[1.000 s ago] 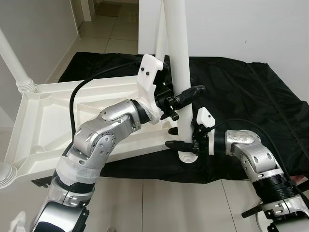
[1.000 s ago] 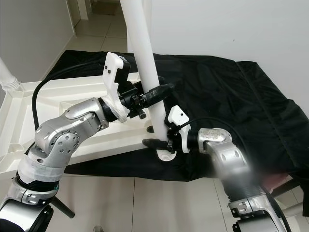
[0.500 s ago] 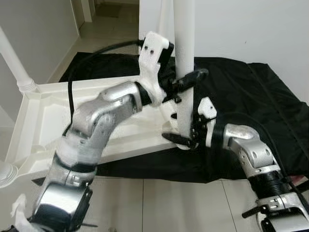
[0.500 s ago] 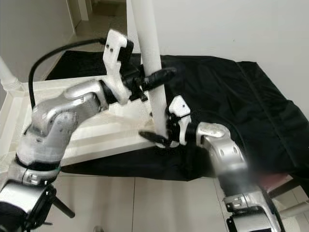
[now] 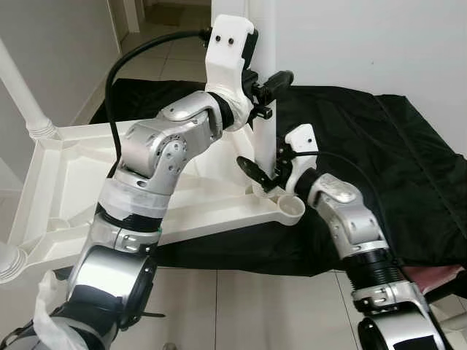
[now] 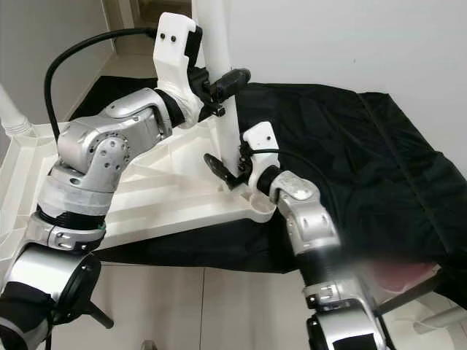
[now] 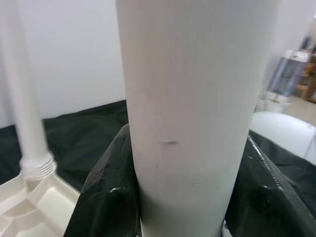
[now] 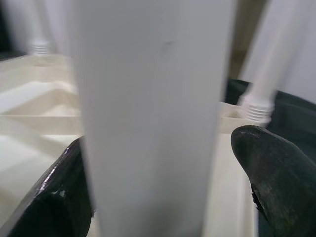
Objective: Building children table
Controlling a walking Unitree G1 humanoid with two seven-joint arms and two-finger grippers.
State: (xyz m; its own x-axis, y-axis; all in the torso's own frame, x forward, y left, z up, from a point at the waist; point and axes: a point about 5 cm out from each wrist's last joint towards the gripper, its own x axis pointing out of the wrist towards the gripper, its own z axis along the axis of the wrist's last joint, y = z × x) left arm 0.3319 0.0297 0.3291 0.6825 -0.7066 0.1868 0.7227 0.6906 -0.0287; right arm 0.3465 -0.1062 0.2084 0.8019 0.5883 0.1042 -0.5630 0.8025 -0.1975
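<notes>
The white children's table top (image 5: 66, 182) lies upside down on a black cloth (image 5: 408, 160). A white table leg (image 5: 265, 109) stands upright over its near right corner. My left gripper (image 5: 267, 82) is shut on the leg high up, with a black finger (image 7: 106, 197) on each side of it. My right gripper (image 5: 264, 173) is open around the leg near its lower end, one finger (image 8: 64, 197) pressed against it. The round corner socket (image 5: 293, 207) lies open just right of the leg's foot.
Another leg (image 5: 25, 102) stands fitted in the far left corner, and a ribbed leg base (image 5: 7, 262) sits at the near left corner. Pale floor tiles (image 5: 241, 306) run in front of the cloth. A white wall (image 5: 379, 44) rises behind.
Both arms have risen and carried the leg up and back. Its foot has left the spot at the table's corner, and the corner socket now shows open.
</notes>
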